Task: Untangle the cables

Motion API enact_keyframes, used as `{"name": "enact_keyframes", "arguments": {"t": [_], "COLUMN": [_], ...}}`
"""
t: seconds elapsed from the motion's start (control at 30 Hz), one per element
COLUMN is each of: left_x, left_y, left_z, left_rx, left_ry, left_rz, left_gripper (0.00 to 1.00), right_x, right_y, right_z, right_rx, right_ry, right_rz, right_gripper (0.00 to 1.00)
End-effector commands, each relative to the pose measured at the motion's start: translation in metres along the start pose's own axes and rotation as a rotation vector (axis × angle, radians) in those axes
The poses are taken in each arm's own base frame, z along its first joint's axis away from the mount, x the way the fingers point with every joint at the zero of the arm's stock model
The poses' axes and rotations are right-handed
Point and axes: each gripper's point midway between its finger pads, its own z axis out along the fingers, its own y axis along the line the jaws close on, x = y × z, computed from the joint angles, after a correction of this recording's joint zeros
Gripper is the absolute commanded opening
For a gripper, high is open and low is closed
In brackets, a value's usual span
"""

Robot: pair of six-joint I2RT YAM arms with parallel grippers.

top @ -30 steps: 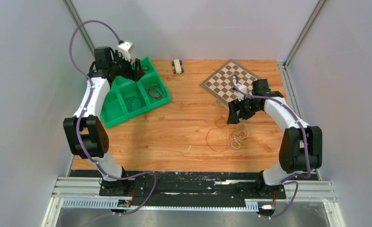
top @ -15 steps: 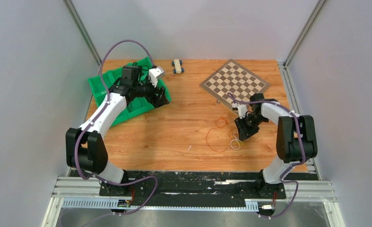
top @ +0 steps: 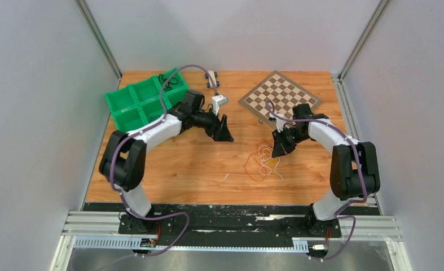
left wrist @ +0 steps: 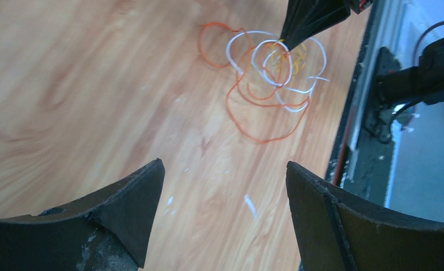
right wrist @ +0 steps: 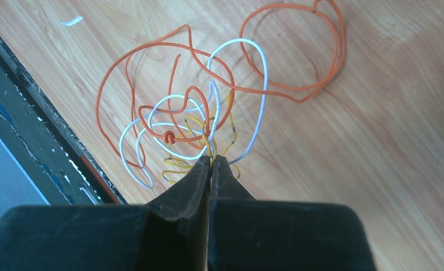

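Cables [right wrist: 207, 121] tangled at right gripper [right wrist: 211, 161] tips, pinched there, left gripper [left wrist: 224, 166] spread, tangle well ahead

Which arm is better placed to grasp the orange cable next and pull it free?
Left. The right gripper is shut on the tangle, so it probably serves best as the anchor. The left gripper is open, empty and facing the orange cable, though not yet touching it.

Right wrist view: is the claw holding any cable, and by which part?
Yes. The right claw is shut on the cable tangle, pinching loops of the yellow cable at its near edge. The left claw is open, holding nothing.
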Motion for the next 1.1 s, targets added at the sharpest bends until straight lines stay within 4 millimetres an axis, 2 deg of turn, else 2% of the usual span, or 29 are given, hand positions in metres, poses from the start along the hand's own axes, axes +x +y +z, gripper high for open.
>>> {"name": "enact_keyframes", "arguments": {"t": [0.0, 0.03, 0.17, 0.3, 0.37, 0.47, 0.5, 0.6, 0.7, 0.87, 1.07], "left_x": [-0.007, -0.003, 0.011, 0.022, 0.03, 0.028, 0.032, 0.04, 0.053, 0.063, 0.061], "left_y": [-0.018, -0.028, -0.045, -0.048, -0.044, -0.039, -0.037, -0.044, -0.056, -0.073, -0.064], "left_z": [0.052, 0.062, 0.095, 0.122, 0.135, 0.147, 0.152, 0.164, 0.171, 0.174, 0.173], "left_rx": [0.13, 0.158, 0.248, 0.285, 0.29, 0.296, 0.293, 0.303, 0.328, 0.345, 0.276], "left_ry": [0.008, 0.025, 0.074, 0.106, 0.122, 0.1, 0.109, 0.141, 0.185, 0.209, 0.202], "left_rz": [-0.117, -0.108, -0.103, -0.153, -0.212, -0.251, -0.275, -0.269, -0.272, -0.272, -0.256], "left_gripper": [0.87, 0.87, 0.88, 0.88, 0.86, 0.83, 0.82, 0.79, 0.76, 0.7, 0.69], "right_x": [-0.002, 0.003, 0.019, 0.031, 0.035, 0.035, 0.034, 0.031, 0.029, 0.028, 0.029], "right_y": [0.003, 0.004, 0.004, -0.004, -0.007, -0.01, -0.011, -0.014, -0.017, -0.019, -0.019], "right_z": [-0.007, -0.009, -0.012, -0.01, -0.009, -0.009, -0.009, -0.009, -0.009, -0.008, -0.009], "right_rx": [0.011, 0.019, 0.061, 0.1, 0.113, 0.127, 0.131, 0.138, 0.143, 0.133, 0.128], "right_ry": [-0.035, -0.03, -0.005, 0.035, 0.046, 0.044, 0.041, 0.039, 0.038, 0.034, 0.03], "right_rz": [-0.027, -0.032, -0.035, 0.005, 0.027, 0.045, 0.048, 0.057, 0.06, 0.061, 0.059], "right_gripper": [0.0, 0.0, 0.0, 0.0, 0.0, 0.0, 0.0, 0.0, 0.0, 0.0, 0.0]}}
